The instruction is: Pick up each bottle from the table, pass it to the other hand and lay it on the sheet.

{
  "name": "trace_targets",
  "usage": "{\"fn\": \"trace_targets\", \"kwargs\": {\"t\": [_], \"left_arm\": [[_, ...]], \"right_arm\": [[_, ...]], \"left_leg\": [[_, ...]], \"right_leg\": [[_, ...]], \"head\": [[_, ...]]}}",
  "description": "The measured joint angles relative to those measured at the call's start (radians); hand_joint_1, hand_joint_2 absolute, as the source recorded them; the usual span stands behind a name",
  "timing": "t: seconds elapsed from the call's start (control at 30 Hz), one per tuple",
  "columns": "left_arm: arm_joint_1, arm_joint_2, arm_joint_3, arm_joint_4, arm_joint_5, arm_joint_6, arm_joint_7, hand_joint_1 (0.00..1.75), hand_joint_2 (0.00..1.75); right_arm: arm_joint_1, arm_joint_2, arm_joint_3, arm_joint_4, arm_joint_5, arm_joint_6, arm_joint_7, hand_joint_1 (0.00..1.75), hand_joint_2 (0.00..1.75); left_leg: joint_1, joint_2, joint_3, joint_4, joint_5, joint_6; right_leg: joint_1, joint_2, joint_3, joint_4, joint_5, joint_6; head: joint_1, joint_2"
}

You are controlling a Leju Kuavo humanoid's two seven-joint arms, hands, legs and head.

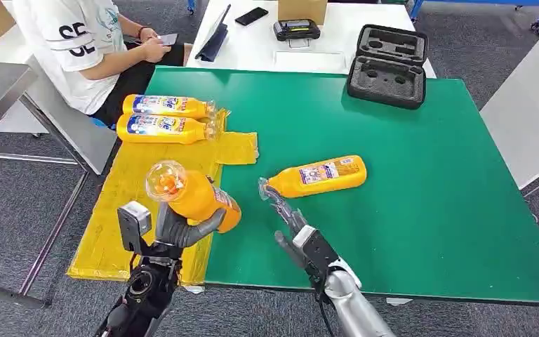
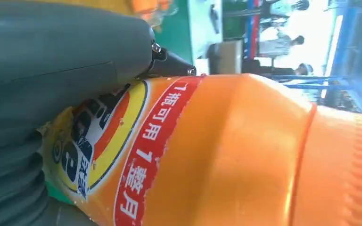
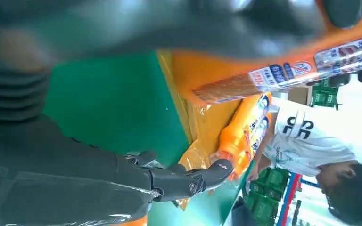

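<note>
Green table point(image 1: 428, 210) on grey carpet point(image 1: 14, 210); the left hand point(image 1: 182, 228) grips a bottle point(image 1: 193, 193) above the yellow sheet point(image 1: 123, 210). The right hand point(image 1: 288, 217), fingers apart and empty, reaches near another bottle point(image 1: 319, 175) lying on the table

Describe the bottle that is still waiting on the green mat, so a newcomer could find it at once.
Look at the green mat covering the table. Near its middle, right of the yellow sheet, one orange bottle lies on its side, its clear cap toward the right hand. Unlike the two bottles on the sheet and the bottle in the left hand, it lies alone on bare green.
</note>
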Motion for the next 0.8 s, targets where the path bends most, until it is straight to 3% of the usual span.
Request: {"fn": "trace_targets", "kwargs": {"t": [0.17, 0.47, 0.5, 0.67, 0.8], "left_arm": [[-0.086, 0.085, 0.03, -0.052, -0.175, 0.101, 0.046, 1.75, 1.75], [-0.286, 0.248, 0.098, -0.07, -0.359, 0.012, 0.178, 1.75, 1.75], [-0.314, 0.271, 0.097, -0.06, -0.404, -0.013, 0.197, 1.75, 1.75], [-0.42, 0.335, 0.035, 0.049, -0.664, -0.117, 0.275, 1.75, 1.75], [-0.427, 0.351, -0.06, 0.138, -0.789, -0.173, 0.298, 1.75, 1.75]], "right_arm": [[0.017, -0.016, -0.018, -0.068, -0.052, 0.053, 0.011, 0.0, 0.0], [0.039, -0.029, -0.082, -0.143, -0.096, 0.064, 0.02, 0.0, 0.0], [0.05, -0.029, -0.095, -0.158, -0.098, 0.061, 0.021, 0.0, 1.75], [0.093, -0.027, -0.152, -0.236, -0.093, 0.065, 0.035, 0.0, 1.75], [0.104, -0.026, -0.184, -0.274, -0.091, 0.068, 0.041, 0.0, 1.75]], "left_leg": [[0.0, 0.0, 0.0, 0.0, 0.001, -0.001], [0.002, 0.0, 0.0, 0.0, 0.003, -0.003], [0.002, 0.0, 0.0, 0.0, 0.003, -0.003], [0.002, 0.0, 0.0, 0.0, 0.003, -0.003], [0.001, 0.0, 0.0, 0.0, 0.003, -0.003]], "right_leg": [[0.001, 0.0, 0.0, 0.0, 0.0, 0.0], [0.002, 0.0, 0.0, 0.001, 0.001, -0.001], [0.002, 0.0, 0.0, 0.001, 0.001, -0.001], [0.001, 0.0, 0.0, 0.0, 0.001, -0.001], [0.001, 0.0, 0.0, 0.0, 0.001, 0.0]], "head": [[0.0, 0.0], [0.0, 0.0], [0.0, 0.0], [0.0, 0.0], [0.001, 0.0]]}}
